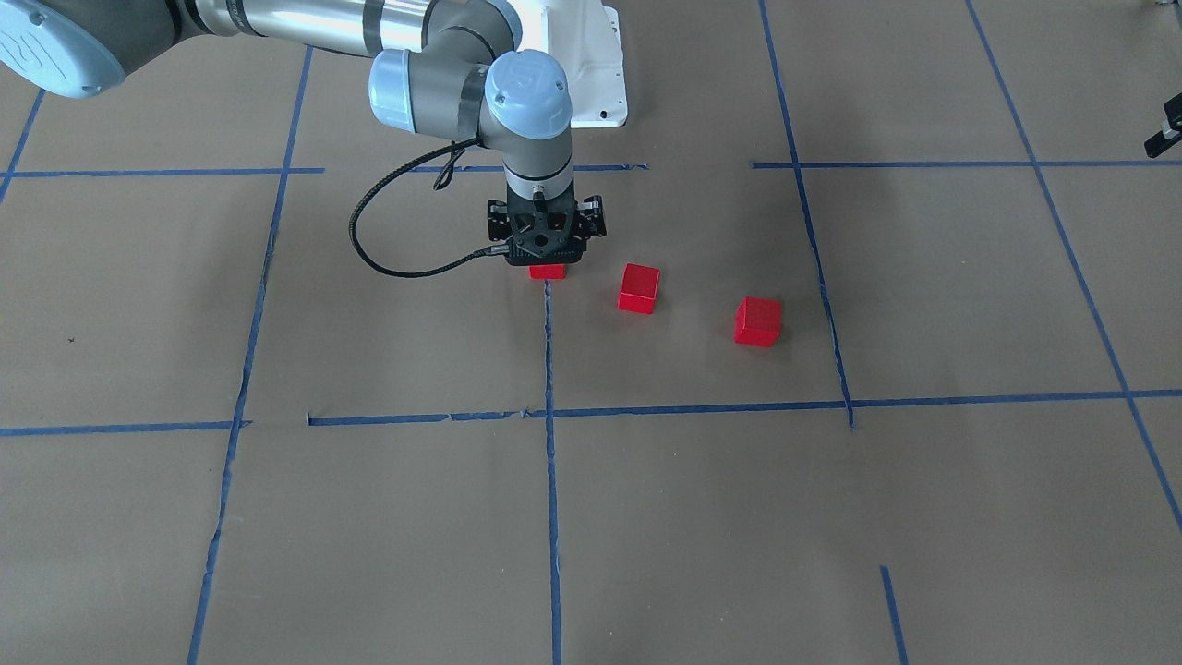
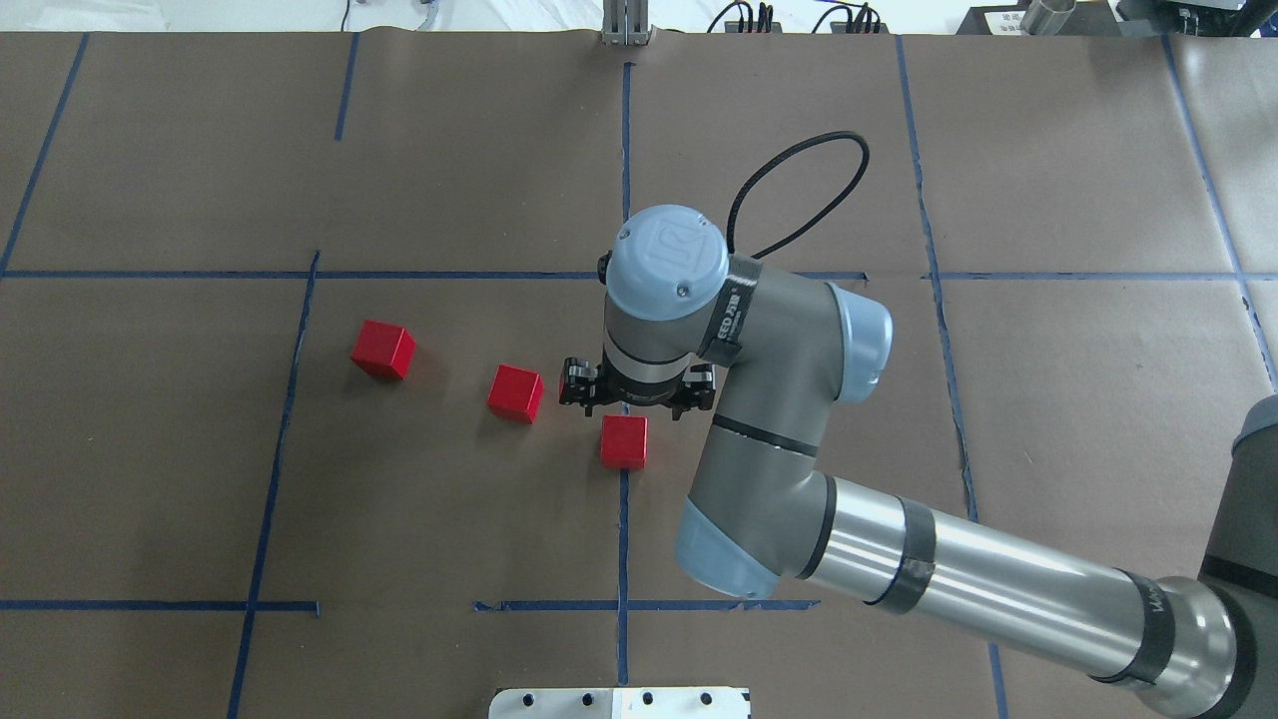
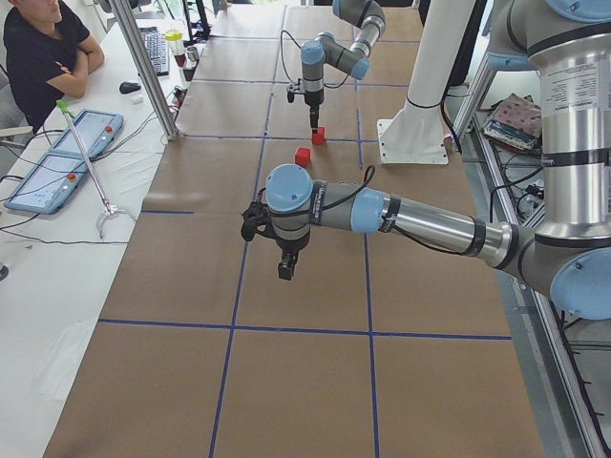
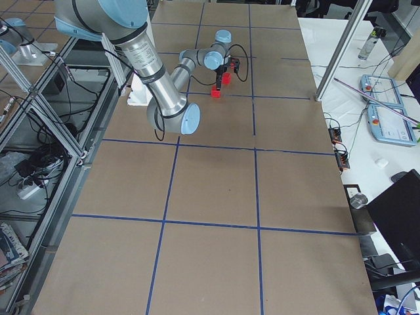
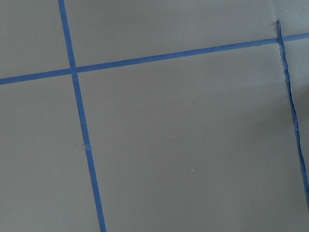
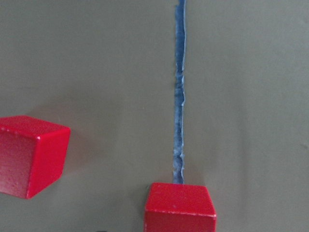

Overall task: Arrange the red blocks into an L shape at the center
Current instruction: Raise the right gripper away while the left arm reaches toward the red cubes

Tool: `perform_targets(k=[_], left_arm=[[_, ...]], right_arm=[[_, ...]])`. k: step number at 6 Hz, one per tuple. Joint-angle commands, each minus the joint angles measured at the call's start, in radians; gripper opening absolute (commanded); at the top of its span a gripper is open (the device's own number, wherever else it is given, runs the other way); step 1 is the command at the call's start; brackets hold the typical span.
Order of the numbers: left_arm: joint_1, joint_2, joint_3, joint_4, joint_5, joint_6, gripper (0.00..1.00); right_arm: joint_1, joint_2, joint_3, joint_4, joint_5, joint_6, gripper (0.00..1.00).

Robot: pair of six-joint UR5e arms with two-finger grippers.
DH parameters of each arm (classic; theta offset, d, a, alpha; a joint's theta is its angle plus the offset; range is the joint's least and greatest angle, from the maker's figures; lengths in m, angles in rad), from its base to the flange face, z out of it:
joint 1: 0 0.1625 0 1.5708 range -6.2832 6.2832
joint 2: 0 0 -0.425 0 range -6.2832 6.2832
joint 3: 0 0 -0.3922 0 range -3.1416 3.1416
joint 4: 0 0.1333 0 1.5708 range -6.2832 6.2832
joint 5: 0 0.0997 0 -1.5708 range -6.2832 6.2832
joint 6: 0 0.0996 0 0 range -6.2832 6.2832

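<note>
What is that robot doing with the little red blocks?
The right claw is down over one red block, which sits on the blue tape line at the center. The claw is open and does not grip it. Two more red blocks lie apart beside it in a slanted row, so there is no L shape yet. The left claw hangs over bare paper, away from the blocks.

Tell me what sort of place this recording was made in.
Most likely a robotics lab: a table covered in brown paper, marked with a blue tape grid, and a person seated at a side desk with control tablets.
</note>
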Motion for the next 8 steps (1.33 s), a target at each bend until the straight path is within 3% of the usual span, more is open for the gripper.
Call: perform_targets(k=[1, 3, 4, 5, 6, 7, 8], left_arm=[[0.198, -0.098, 0.0, -0.153, 0.002, -0.275, 1.0], [0.355, -0.2, 0.002, -0.305, 0.021, -0.478, 1.0], [0.47, -0.307, 0.008, -0.299, 0.054, -0.581, 1.0], [0.638, -0.394, 0.019, -0.296, 0.255, -0.697, 1.0], [0.771, -0.506, 0.08, -0.291, 0.368, -0.8, 1.0], [0.83, -0.603, 0.168, -0.293, 0.437, -0.837, 1.0], [0.888, -0.639, 0.21, -0.291, 0.551, -0.858, 1.0]], right_arm=[[0.085, -0.155, 0.196, -0.037, 0.061, -0.007, 1.0], [0.162, -0.306, 0.309, -0.03, 0.102, -0.155, 1.0], [0.18, -0.37, 0.358, -0.028, 0.122, -0.194, 1.0], [0.185, -0.447, 0.444, -0.028, 0.124, -0.194, 1.0], [0.185, -0.492, 0.487, -0.027, 0.124, -0.194, 1.0], [0.185, -0.529, 0.518, -0.027, 0.125, -0.194, 1.0], [0.189, -0.565, 0.542, -0.027, 0.124, -0.196, 1.0]])
